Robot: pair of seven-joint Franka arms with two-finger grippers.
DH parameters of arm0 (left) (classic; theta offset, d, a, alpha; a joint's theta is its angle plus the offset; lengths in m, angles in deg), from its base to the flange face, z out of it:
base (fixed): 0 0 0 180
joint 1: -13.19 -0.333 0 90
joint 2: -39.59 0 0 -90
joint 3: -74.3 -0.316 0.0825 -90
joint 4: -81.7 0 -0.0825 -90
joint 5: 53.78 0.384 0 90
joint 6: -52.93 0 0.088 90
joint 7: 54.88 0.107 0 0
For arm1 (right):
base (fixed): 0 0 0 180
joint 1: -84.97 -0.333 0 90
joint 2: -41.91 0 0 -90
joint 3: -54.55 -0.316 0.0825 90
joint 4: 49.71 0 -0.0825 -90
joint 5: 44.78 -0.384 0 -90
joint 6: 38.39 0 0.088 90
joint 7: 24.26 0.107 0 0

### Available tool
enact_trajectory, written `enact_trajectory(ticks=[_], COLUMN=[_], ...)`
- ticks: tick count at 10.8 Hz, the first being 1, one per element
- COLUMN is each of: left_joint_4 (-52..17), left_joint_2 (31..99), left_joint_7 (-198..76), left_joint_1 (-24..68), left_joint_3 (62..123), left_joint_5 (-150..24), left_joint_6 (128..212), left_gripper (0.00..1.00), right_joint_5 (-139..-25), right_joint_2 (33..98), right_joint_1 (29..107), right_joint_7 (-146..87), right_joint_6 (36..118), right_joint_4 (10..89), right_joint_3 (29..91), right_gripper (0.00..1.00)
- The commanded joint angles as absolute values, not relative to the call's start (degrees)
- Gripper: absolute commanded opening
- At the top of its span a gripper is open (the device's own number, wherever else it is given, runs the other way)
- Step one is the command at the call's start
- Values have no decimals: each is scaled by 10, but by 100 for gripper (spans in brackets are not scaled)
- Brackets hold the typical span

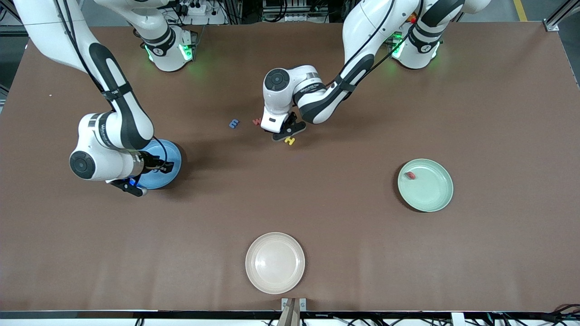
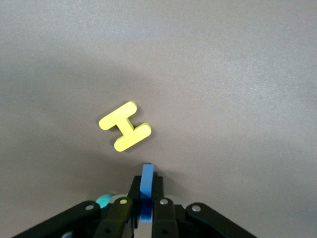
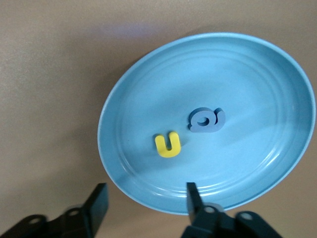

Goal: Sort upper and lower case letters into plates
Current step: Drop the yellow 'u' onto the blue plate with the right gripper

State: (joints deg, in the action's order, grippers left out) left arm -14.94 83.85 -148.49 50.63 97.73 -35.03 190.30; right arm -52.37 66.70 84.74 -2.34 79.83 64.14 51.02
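Note:
My left gripper (image 1: pixel 288 131) is low over the middle of the table, shut on a thin blue letter (image 2: pixel 147 174) held edge-on between its fingers. A yellow H (image 2: pixel 125 126) lies flat on the table close by, and a bit of a teal letter (image 2: pixel 105 200) shows beside the fingers. A blue letter (image 1: pixel 234 123) and a red letter (image 1: pixel 257 121) lie toward the right arm's end from it. My right gripper (image 3: pixel 146 193) hangs open and empty over the rim of the blue plate (image 3: pixel 247 59), which holds a yellow u (image 3: pixel 168 144) and a grey-blue letter (image 3: pixel 206 120).
The mint green plate (image 1: pixel 432 192) sits toward the left arm's end with one red letter (image 1: pixel 410 175) in it. A cream-white plate (image 1: pixel 275 262) lies near the table's front edge.

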Motion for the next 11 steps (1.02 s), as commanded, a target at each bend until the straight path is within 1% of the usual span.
enact_trajectory(ticks=[1, 3, 5, 7, 9, 11], left_joint_4=[-131, -131, -131, -116, -95, -95], left_joint_2=[850, 848, 840, 832, 820, 802], left_joint_7=[-1497, -1496, -1496, -1486, -1440, -1380], left_joint_1=[517, 513, 505, 501, 479, 447], left_joint_3=[971, 971, 971, 971, 974, 976], left_joint_5=[-333, -333, -334, -333, -337, -337], left_joint_6=[1897, 1897, 1883, 1837, 1764, 1735], left_gripper=[13, 6, 5, 3, 2, 2], right_joint_5=[-517, -520, -524, -525, -525, -531], right_joint_2=[656, 630, 614, 604, 603, 603], right_joint_1=[845, 837, 825, 813, 794, 792], right_joint_7=[-55, -46, -44, -7, 86, 141], right_joint_6=[792, 767, 737, 724, 730, 730], right_joint_4=[636, 632, 619, 612, 611, 616], right_joint_3=[511, 506, 504, 487, 453, 416], right_gripper=[92, 88, 83, 75, 74, 74])
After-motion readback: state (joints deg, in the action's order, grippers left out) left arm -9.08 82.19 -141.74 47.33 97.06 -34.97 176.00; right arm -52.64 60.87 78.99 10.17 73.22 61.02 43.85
